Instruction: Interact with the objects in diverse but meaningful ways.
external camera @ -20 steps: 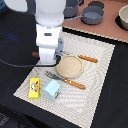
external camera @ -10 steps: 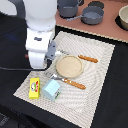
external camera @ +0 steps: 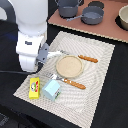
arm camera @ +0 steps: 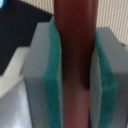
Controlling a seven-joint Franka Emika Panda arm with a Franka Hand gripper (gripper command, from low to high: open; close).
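**Claw clamped on a reddish-brown handle, just off the mat's left edge**

You've got the gripper (arm camera: 74,75) pinching a smooth, round reddish-brown handle (arm camera: 75,50) between its green rubbery pads (arm camera: 52,80); the wrist view shows it centred and gripped along its length. What sits at the handle's far end is hidden, so lift slowly and level, and keep the squeeze firm because that glossy rod could twist. In the exterior view the arm (external camera: 32,42) hangs just left of the ribbed cream mat (external camera: 100,55). The flat tan disc (external camera: 68,65) lies mid-mat, the pale blue carton (external camera: 51,89) and yellow box (external camera: 34,87) stand side by side at the near edge. Steer clear of them.
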